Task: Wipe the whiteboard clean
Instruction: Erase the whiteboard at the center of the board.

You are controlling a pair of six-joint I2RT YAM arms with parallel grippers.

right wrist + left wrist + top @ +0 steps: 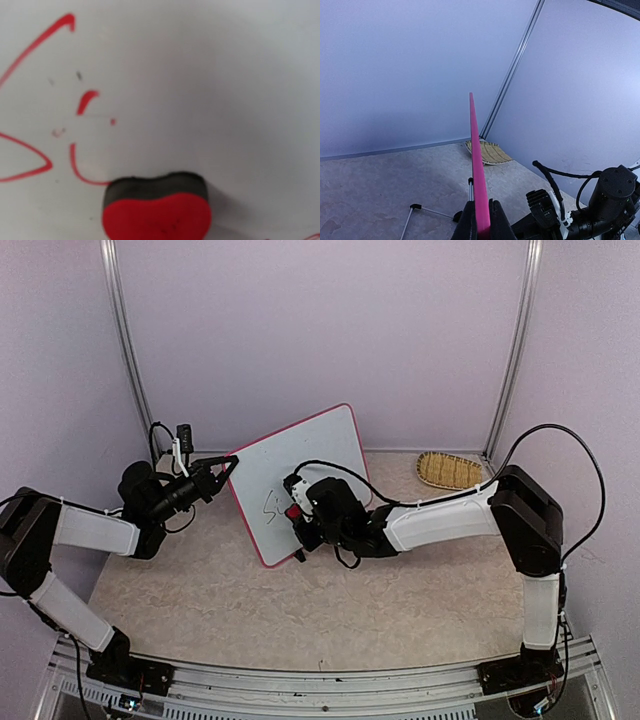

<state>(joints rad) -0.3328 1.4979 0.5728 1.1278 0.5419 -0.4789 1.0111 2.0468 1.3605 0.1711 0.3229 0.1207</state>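
Top external: you see the board (320, 440) standing tilted on the table (300, 620), toward the back edge, left of centre.
Your left gripper (230, 462): clenched on the board's pink frame (476, 150) at its left corner.
Your right gripper (296, 512): clamped on the eraser (156, 210), low on the board's face.
Eraser: red heart shape, black felt pressed against the white.
Strokes (62, 25): red marker, left of and above the eraser.
Basket (448, 470): back right corner of the table.
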